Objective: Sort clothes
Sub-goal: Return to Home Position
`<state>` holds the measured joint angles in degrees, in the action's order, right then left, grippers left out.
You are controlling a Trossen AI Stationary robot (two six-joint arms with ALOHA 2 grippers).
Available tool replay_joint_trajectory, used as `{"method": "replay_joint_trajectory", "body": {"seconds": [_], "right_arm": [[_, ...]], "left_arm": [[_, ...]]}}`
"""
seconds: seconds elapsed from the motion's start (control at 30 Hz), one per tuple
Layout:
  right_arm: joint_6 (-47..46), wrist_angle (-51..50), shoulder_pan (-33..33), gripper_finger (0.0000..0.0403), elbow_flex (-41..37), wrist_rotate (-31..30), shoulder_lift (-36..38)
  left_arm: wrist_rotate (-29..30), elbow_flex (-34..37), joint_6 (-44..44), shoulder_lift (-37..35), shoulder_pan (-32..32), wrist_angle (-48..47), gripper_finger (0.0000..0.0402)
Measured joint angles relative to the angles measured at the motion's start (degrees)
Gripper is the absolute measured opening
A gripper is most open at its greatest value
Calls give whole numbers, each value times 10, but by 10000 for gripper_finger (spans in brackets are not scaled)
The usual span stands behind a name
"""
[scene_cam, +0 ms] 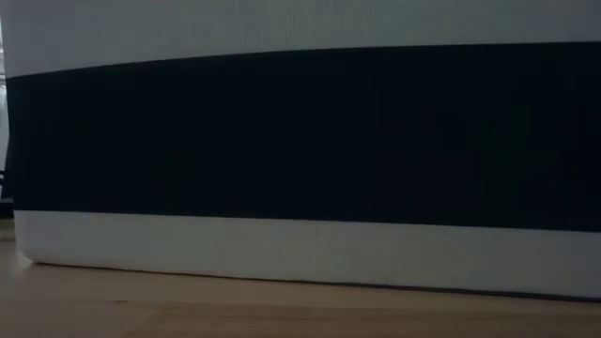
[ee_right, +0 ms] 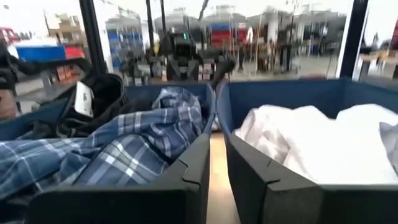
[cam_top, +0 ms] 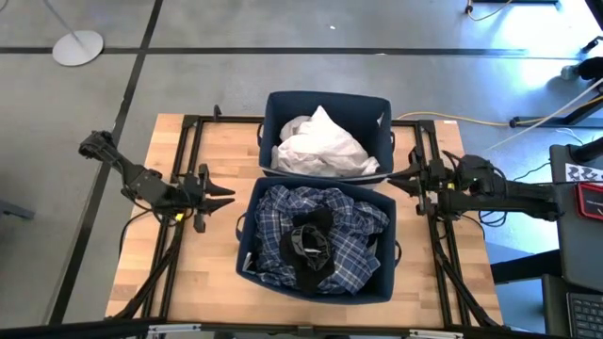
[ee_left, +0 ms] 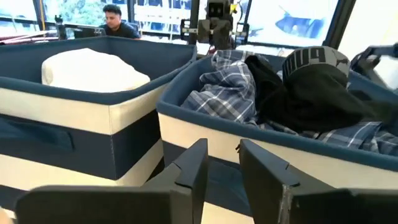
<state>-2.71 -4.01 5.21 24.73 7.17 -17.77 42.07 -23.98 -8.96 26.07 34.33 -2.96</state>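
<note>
Two navy bins stand in the middle of the table. The far bin (cam_top: 268,118) holds white clothes (cam_top: 320,146), also visible in the wrist views (ee_left: 93,68) (ee_right: 323,143). In the near bin (cam_top: 247,259) lies a blue plaid garment (cam_top: 353,235) (ee_left: 224,93) (ee_right: 124,149), and a black garment (cam_top: 309,247) (ee_left: 317,87) rests on top of it. My left gripper (cam_top: 226,196) (ee_left: 222,162) hangs level to the left of the bins, a narrow gap between its fingers with nothing in it. My right gripper (cam_top: 394,179) (ee_right: 217,149) hangs level to their right, fingers down to a thin slit.
Black frame rails (cam_top: 184,188) (cam_top: 443,245) run along the table on both sides of the bins. Bare wood (cam_top: 141,273) lies at the near left. A bin wall (scene_cam: 300,141) fills the low view. A person (ee_left: 115,18) sits in the room beyond the table.
</note>
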Motion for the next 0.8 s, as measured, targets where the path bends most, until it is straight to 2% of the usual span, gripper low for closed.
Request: {"method": "replay_joint_trajectory", "body": {"seconds": [0.3,0.63,0.8], "right_arm": [[1,80,1,56,-98,26,69],[-14,79,1,56,-174,25,145],[-15,23,1,56,-183,20,176]], "left_arm": [[-1,65,22,-41,0,62,63],[-1,117,-11,-87,0,72,41],[-1,128,-16,-111,0,70,37]]}}
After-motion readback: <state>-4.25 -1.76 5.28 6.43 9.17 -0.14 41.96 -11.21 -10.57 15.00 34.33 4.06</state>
